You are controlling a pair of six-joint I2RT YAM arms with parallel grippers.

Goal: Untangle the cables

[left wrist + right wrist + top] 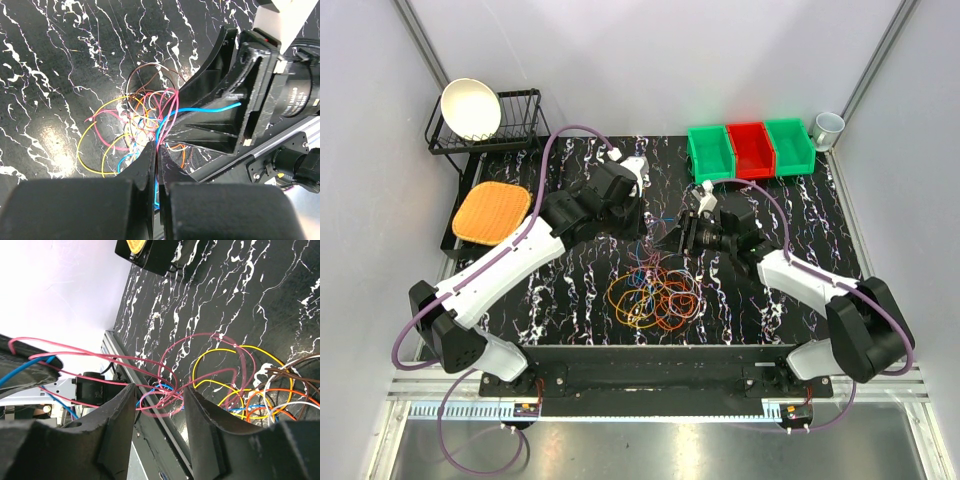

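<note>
Reaching in from the left side, the left gripper (156,150) is pinching its fingers fully together on the cables (655,297). A blue strand (210,108) and a few pink strands (165,394) are running straight into the closed tips, so it is holding them raised while the rest of the bundle is lying below. The main tangle of orange, yellow, blue and pink loops is resting on the black marbled mat (570,290), near the table's front edge and between the two arms. From both sets of fingers it is lying toward the robot's bases.

Moving right, the lifted strands are stretching across from the left fingertips toward the right arm, and their long axis is running roughly from one gripper to the other. The right gripper (160,389) is hanging just beside the left one with its fingers apart. The pink strands are passing through the gap between them, and no pad is visibly pressing on a wire. The right arm is judged the nearer one for taking the pink strands, since they are already lying across its gap.
</note>
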